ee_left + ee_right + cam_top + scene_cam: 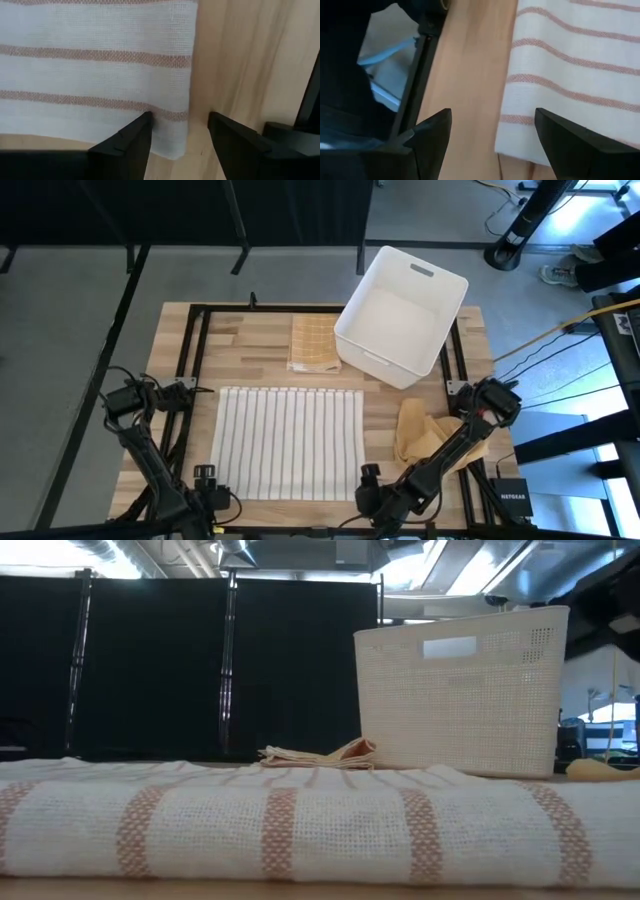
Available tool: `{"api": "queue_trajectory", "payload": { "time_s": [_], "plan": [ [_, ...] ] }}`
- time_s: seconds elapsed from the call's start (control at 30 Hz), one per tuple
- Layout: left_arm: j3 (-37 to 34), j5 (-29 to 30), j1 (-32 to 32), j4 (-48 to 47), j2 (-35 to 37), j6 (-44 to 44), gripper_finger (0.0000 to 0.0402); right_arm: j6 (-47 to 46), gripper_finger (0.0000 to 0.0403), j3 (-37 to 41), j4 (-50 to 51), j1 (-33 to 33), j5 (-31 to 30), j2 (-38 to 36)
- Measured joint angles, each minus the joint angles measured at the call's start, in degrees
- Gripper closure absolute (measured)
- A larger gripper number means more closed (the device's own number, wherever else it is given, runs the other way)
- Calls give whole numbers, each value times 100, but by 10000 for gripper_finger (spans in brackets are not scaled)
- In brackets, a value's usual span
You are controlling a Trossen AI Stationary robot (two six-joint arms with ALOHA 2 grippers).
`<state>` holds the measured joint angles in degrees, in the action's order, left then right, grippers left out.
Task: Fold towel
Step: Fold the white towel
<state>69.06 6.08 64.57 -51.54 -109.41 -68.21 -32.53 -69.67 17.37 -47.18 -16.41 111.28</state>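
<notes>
place: lab – black curtains (150,660) | floor cables (545,345) – network box (511,498)

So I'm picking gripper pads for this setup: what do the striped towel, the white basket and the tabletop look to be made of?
Striped towel: woven cloth, probably cotton, matte; the open weave shows in the low and wrist views.
White basket: looks like moulded plastic, smooth and satin inside, with a fine perforated grid on the walls and cut-out handles.
Tabletop: light wooden planks, visible grain and joints, low sheen.

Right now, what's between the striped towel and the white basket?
High view: mostly bare wooden table. A folded yellow cloth lies just beyond the striped towel, its edge against the white basket. Nothing else.
</notes>
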Motion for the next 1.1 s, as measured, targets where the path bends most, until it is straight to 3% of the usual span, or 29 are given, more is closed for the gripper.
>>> {"api": "queue_trajectory", "payload": {
  "time_s": [0.23,0.4,0.67,0.93,1.1],
  "plan": [
    [-37,25,-1,10,-3,114,230,96,117,0,-94,196,-158,246],
    [-40,46,-1,13,-8,271,245,95,148,-2,-94,425,114,381],
    [-65,358,-12,-113,-21,327,290,123,232,-35,75,404,238,457],
    [-93,408,-69,-137,12,308,391,79,388,-91,506,368,262,438],
    [261,399,-52,-38,66,146,392,-67,384,-619,1453,104,100,448]
  ]
}}
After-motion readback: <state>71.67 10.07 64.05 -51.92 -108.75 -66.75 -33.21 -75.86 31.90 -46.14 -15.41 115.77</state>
